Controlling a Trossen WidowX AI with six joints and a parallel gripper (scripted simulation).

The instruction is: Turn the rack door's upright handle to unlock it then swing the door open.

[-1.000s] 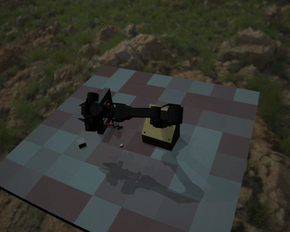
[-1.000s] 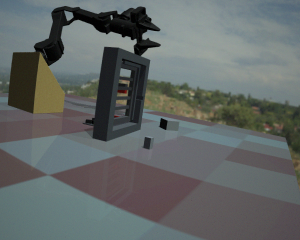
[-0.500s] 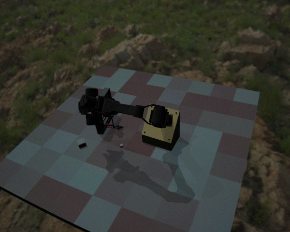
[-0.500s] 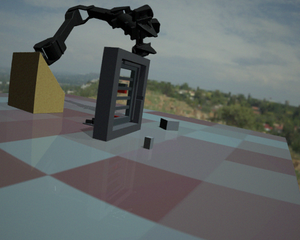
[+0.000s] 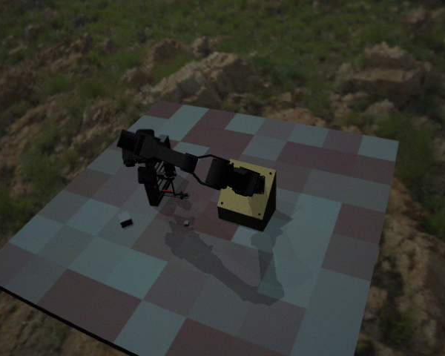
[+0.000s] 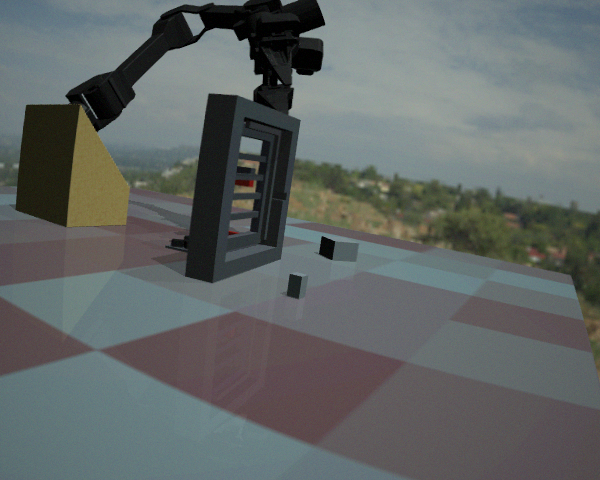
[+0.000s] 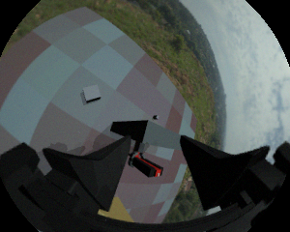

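The dark grey frame stands upright. The rack door shows its slats through the opening; I cannot tell its exact angle. A black part with red, seemingly the door's handle, is on the side facing the yellow block; how far it is turned is unclear. My gripper points down by the frame's upper part. Its fingers are apart, with nothing seen held. In the exterior view the frame hides the fingertips. Whether they touch the frame is unclear.
The arm rises from a yellow block. A grey box and a smaller block lie on the checkered table. A black piece juts low beside the frame.
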